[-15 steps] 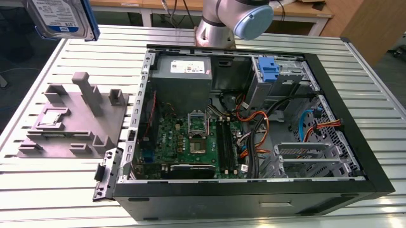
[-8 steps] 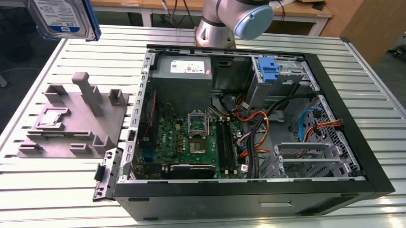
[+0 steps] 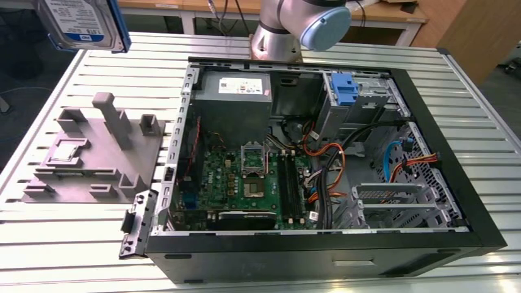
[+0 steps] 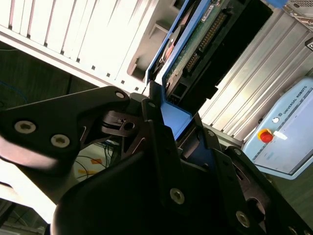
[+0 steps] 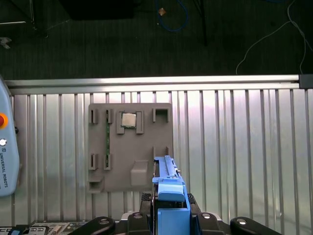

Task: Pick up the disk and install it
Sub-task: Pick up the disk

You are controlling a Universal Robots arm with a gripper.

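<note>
Ribbed metal tabletop [image 3: 65,244], dark floor beyond its edge. Claw [image 4: 168,122] clamped on blue carrier edge of disk [image 3: 82,21]. Disk hung in air, clear of grey fixture plate [image 5: 129,147] beneath. Pick-up judged done, carry stage in hand. Install would call for lining carrier up with drive bay [image 3: 374,91] in open computer case [image 3: 326,259], well apart.
</note>
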